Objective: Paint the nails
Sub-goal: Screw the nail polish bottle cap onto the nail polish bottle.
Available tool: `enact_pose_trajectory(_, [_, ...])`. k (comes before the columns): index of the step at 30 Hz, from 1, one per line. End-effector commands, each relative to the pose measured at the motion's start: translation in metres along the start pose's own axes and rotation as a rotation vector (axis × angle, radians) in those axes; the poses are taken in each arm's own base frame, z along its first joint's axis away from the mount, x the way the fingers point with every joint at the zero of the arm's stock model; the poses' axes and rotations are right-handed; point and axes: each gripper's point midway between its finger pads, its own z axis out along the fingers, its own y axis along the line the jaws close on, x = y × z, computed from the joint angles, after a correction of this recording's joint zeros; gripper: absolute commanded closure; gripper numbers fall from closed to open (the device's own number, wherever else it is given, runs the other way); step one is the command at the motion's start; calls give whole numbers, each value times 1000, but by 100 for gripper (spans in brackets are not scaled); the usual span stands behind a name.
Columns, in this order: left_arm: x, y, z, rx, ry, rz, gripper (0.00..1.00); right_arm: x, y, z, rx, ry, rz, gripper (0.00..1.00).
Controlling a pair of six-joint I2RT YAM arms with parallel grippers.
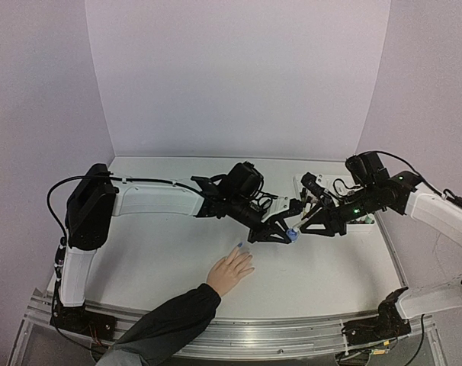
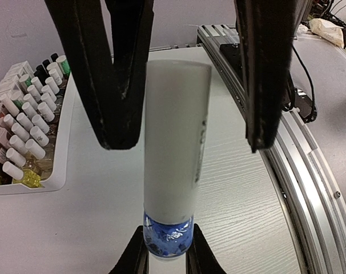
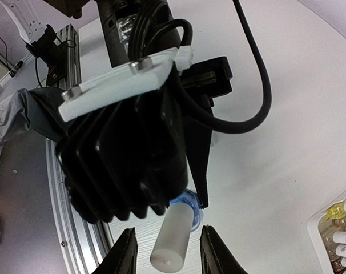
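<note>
We log: left gripper (image 2: 167, 260) clamps the polish bottle (image 2: 168, 237); right gripper (image 3: 167, 251) gapes around its cap (image 2: 176, 137), not yet gripping. The person's hand (image 1: 229, 273) lies flat on the table (image 1: 162, 252). Of the nails (image 1: 246, 256), one seems blue; we judge most painting remains.

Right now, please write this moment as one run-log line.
left gripper: shut on blue glass polish bottle | right gripper: open around its white cylindrical cap | light-skinned hand: flat on table

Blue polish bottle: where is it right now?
Top view, centre-right: the blue polish bottle is clamped in the left gripper, its white cap inside the open right gripper, just beyond and right of the hand.
</note>
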Motion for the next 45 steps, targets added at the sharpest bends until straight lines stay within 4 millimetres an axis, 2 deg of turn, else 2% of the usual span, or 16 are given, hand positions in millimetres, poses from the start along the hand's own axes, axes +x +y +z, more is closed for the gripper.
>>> enact_pose_trajectory(1, [-23,8,-6,-13,-45,22,100,-21,6,-5,-6,-43,-41,66])
enact_pose_trajectory(8, [-22,9,-5,-18,-43,22,100,-18,9,2,-31,-23,-29,77])
enact_pose_trajectory(13, [-22,11,-5,-26,-41,26,100,-16,7,4,-21,-11,-14,81])
enact_pose_trajectory(18, [-20,17,-4,-54,-27,30,100,-25,1,9,17,8,38,90])
enact_pose_trajectory(23, [-27,25,-5,-91,-41,38,100,-23,-2,17,85,50,89,93])
enact_pose_trajectory(31, [-32,33,-8,-126,-62,-15,100,-16,-7,13,180,56,152,96])
enact_pose_trajectory(35, [-37,42,-8,-167,-74,-5,100,-16,-16,19,248,69,266,97])
enact_pose_trajectory(40, [-41,54,-10,-232,-79,22,100,-15,-31,10,367,23,445,99])
enact_pose_trajectory(45, [-38,57,-6,-236,-70,20,100,-19,-37,22,377,12,659,98])
